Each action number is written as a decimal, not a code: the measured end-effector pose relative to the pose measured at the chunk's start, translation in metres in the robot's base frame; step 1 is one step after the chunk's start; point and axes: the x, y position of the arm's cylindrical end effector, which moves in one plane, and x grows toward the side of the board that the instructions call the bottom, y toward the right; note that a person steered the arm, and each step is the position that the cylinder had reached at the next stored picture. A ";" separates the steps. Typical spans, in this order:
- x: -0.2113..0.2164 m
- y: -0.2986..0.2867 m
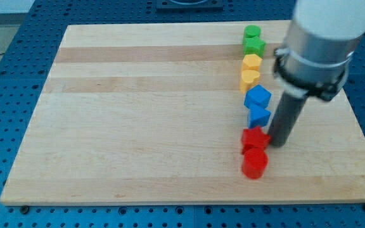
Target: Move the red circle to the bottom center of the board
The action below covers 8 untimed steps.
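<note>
The red circle point(255, 163) lies near the bottom edge of the wooden board point(138, 126), right of centre. A red star-shaped block point(255, 138) touches it just above. My tip point(277, 144) rests on the board just right of the red star, above and to the right of the red circle. The dark rod rises toward the view's top right into the arm's grey and white body.
A column of blocks runs up from the red star: two blue blocks point(258, 116) point(257, 97), two yellow blocks point(249, 78) point(252, 62), and two green blocks point(254, 45) point(252, 31). A blue perforated table point(5, 95) surrounds the board.
</note>
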 end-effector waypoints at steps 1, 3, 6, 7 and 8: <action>0.033 -0.018; 0.069 0.083; 0.073 0.039; 0.073 0.039; 0.072 0.018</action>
